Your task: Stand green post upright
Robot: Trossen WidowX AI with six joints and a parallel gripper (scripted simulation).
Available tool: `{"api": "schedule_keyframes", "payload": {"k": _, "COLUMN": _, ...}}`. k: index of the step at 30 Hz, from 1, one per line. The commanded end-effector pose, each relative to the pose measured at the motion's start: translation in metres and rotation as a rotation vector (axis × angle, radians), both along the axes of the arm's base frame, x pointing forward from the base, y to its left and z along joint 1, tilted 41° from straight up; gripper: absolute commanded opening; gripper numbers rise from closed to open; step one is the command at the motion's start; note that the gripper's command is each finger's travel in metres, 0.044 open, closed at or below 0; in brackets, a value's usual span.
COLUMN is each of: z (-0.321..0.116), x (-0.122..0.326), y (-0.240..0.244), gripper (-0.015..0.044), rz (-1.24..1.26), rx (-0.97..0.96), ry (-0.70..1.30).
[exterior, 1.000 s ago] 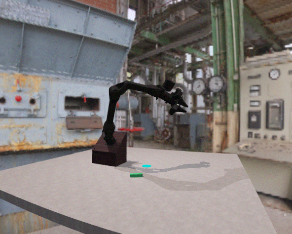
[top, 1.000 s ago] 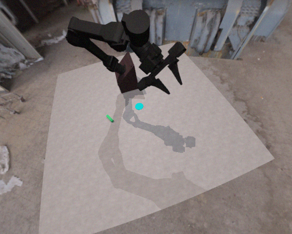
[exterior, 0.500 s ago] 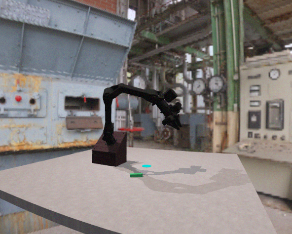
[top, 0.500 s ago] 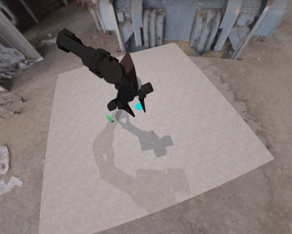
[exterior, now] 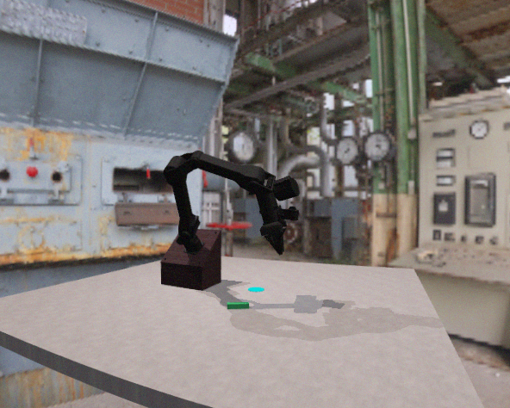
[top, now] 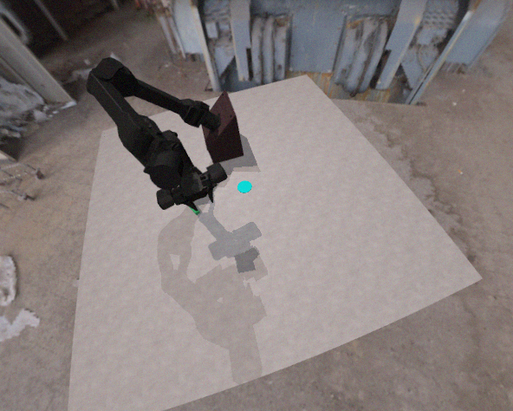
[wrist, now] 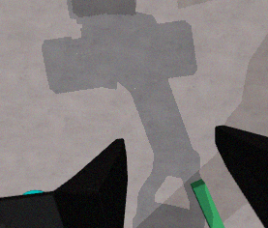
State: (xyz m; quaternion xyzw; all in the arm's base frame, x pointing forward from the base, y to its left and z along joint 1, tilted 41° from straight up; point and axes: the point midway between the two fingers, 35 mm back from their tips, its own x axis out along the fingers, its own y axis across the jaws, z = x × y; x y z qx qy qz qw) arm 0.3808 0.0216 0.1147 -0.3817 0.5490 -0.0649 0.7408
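The green post (top: 196, 212) (exterior: 238, 306) (wrist: 208, 205) lies flat on the table. The arm hides most of it in the top view, and the wrist view cuts off its lower part. The cyan circle (top: 244, 186) (exterior: 256, 289) is a flat, bare mark on the table; a sliver of it (wrist: 33, 192) shows in the wrist view beyond the left finger. My gripper (top: 204, 205) (exterior: 282, 252) (wrist: 169, 140) is open and empty, well above the table and pointing steeply down. In the wrist view the post's near end appears between the fingers, closer to the right one.
The arm's dark red base block (top: 224, 141) (exterior: 189, 268) stands on the pale table (top: 336, 265) (exterior: 136, 329) (wrist: 11, 121), close to the cyan circle. Shadows of the arm fall across the table beside the post.
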Motion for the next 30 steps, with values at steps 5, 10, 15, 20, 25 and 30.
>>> {"api": "schedule_keyframes", "payload": {"k": 5, "z": 0.01, "x": -0.04, "y": -0.059, "gripper": 0.0233, "rz": 0.024, "rx": -0.123, "ry": 0.218}}
{"api": "schedule_keyframes", "payload": {"k": 10, "z": 0.015, "x": -0.067, "y": -0.09, "gripper": 0.0233, "rz": 0.039, "rx": -0.173, "ry": 0.362}}
{"api": "schedule_keyframes", "payload": {"k": 15, "z": 0.009, "x": -0.065, "y": -0.095, "gripper": 0.0233, "rz": 0.039, "rx": -0.174, "ry": 0.367}}
{"api": "schedule_keyframes", "payload": {"k": 20, "z": -0.036, "x": -0.054, "y": -0.132, "gripper": 0.0233, "rz": 0.039, "rx": -0.172, "ry": 0.367}}
{"api": "schedule_keyframes", "payload": {"k": 25, "z": -0.072, "x": -0.053, "y": -0.166, "gripper": 0.0233, "rz": 0.038, "rx": -0.181, "ry": 0.367}}
{"api": "schedule_keyframes", "payload": {"k": 30, "z": -0.074, "x": -0.053, "y": -0.167, "gripper": 0.0154, "rz": 0.038, "rx": -0.181, "ry": 0.367}}
